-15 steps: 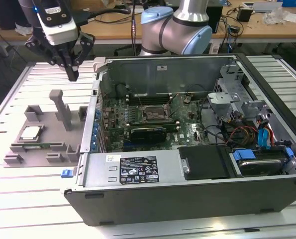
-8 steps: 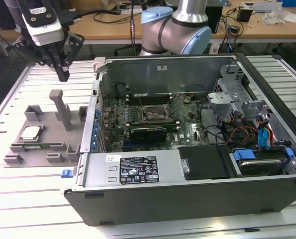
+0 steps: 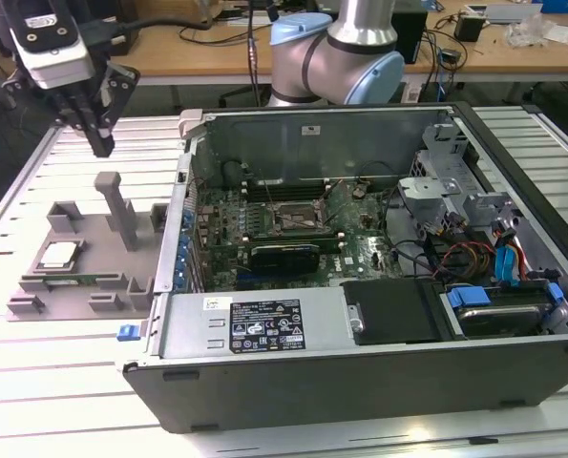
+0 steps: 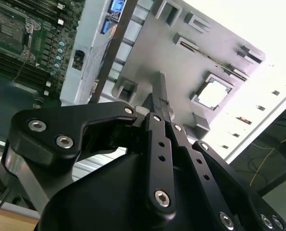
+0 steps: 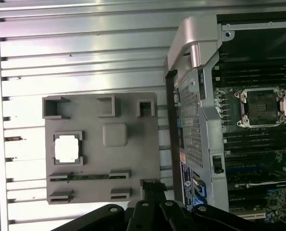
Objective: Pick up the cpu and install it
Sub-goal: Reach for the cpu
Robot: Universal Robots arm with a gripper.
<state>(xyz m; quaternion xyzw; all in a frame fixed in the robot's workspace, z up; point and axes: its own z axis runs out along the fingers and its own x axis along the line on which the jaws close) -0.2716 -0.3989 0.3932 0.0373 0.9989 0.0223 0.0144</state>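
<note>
Cpu: the cpu [image 3: 58,254] lies flat, shiny top up, in a square pocket of the gray fixture tray [image 3: 104,265], at the exterior view's lower left; it shows as a bright square in both wrist views [image 5: 67,148] [image 4: 214,94].
Gripper: the gripper [image 3: 102,145] hangs in the upper left of the exterior view, above the far end of the tray and well apart from the cpu.
Fingers: pressed together to a single point, with nothing between them, as seen in the second wrist view [image 4: 160,91].
Tray: rests on the slatted table [image 3: 35,367], just beside the open computer case [image 3: 312,143], on the exterior view's left of it; an upright post [image 3: 121,215] stands on the tray near the cpu.
Socket: the motherboard socket [image 3: 293,218] sits inside the case near the middle of the exterior view, its metal frame around a dark square; no chip in it.
Arm: the robot arm [image 3: 336,52] rises behind the case at top centre.
</note>
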